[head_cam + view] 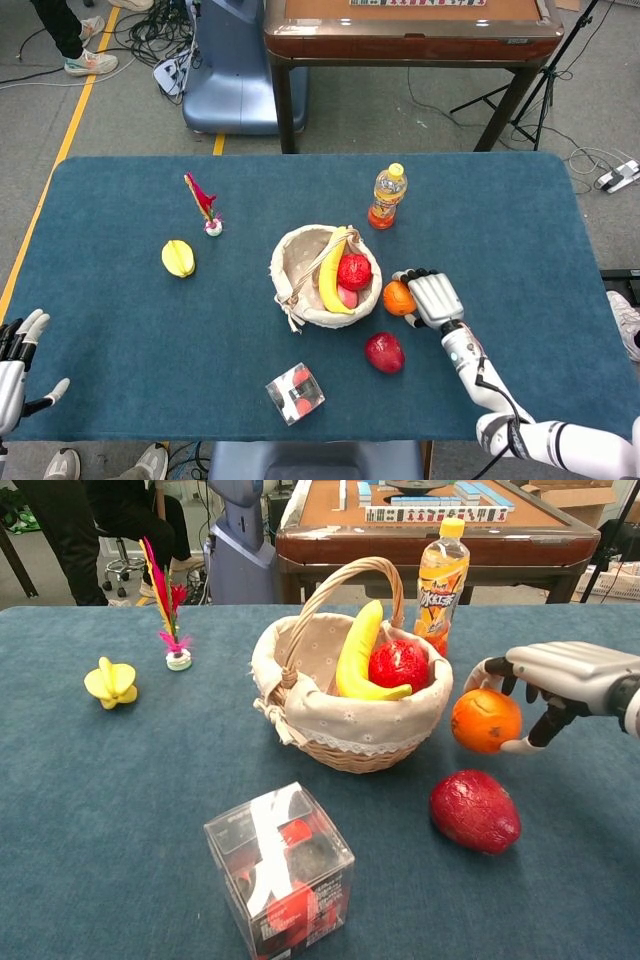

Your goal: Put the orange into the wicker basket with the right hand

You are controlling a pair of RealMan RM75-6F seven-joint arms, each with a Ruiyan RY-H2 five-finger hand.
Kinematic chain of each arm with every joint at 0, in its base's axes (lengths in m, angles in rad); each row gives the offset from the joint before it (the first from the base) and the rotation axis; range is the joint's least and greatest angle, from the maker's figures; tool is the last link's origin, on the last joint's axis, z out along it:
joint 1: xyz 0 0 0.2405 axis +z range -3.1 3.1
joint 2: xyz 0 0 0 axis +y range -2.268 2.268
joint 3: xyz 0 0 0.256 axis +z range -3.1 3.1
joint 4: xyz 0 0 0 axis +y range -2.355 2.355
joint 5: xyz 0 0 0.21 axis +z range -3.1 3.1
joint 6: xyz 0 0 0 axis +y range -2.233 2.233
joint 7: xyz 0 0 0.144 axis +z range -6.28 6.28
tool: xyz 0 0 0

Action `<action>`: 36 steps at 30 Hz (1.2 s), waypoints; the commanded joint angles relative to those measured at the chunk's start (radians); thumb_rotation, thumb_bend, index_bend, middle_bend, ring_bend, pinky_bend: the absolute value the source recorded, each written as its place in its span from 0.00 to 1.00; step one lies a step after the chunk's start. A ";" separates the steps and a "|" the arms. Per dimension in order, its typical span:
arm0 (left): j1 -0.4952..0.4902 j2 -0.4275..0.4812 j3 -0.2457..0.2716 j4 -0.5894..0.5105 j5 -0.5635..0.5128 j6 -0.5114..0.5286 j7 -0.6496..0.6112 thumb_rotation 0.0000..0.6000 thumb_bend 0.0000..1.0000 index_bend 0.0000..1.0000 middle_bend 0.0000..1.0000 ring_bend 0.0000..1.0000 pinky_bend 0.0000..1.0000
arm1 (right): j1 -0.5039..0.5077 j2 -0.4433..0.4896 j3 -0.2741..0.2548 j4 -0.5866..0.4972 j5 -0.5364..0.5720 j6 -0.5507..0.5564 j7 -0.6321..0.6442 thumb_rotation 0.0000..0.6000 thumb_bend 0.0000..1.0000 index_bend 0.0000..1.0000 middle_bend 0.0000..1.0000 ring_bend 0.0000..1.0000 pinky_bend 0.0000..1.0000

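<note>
The orange (484, 720) sits just right of the wicker basket (330, 730), close to its rim. My right hand (560, 675) wraps it from the right. The fingers curl over the orange's top and far side, and the thumb presses its lower right. From the head view, the right hand (430, 297) covers only the right edge of the orange (396, 298) beside the basket (300, 300). The basket holds a banana (357, 650) and a red fruit (398, 664). My left hand (14, 366) rests at the table's near left corner with its fingers spread, holding nothing.
A dark red fruit (475, 811) lies in front of the orange. An orange drink bottle (442, 575) stands behind the basket. A clear box (280, 865) sits near the front edge. A yellow toy (111, 682) and a feathered shuttlecock (168, 610) are at the left.
</note>
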 commanded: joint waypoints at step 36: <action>-0.002 0.008 -0.006 -0.013 -0.001 0.004 0.007 1.00 0.22 0.04 0.00 0.00 0.00 | 0.084 0.070 0.100 -0.270 0.091 0.052 0.095 1.00 0.28 0.24 0.27 0.27 0.45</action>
